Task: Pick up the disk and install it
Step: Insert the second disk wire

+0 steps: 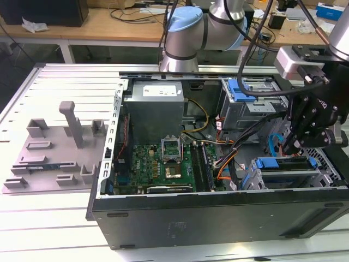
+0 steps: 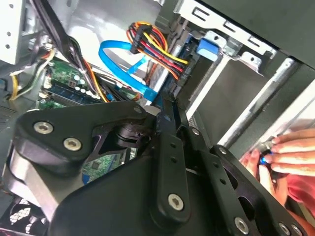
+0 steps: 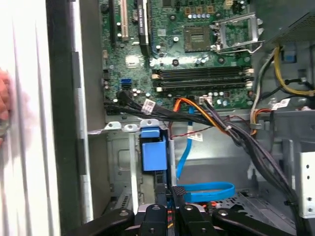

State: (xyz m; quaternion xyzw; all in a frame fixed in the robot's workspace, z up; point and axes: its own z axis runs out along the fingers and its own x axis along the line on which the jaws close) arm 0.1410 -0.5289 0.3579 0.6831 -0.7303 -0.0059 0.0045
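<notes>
- The disk (image 1: 289, 170) sits in the lower bay, at 4 o'clock in the open case (image 1: 163, 218).
- The gripper (image 1: 284, 146) hovers at the disk's 12 o'clock, fingers nearly shut, gripping something thin.
- Looks like the seating stage to me. Any push I give has to run straight along the bay.

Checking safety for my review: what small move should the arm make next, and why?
Probably hold still: the hand hangs close over the disk in its bay, and a person's fingers are outside the case, clear of its wall.
</notes>
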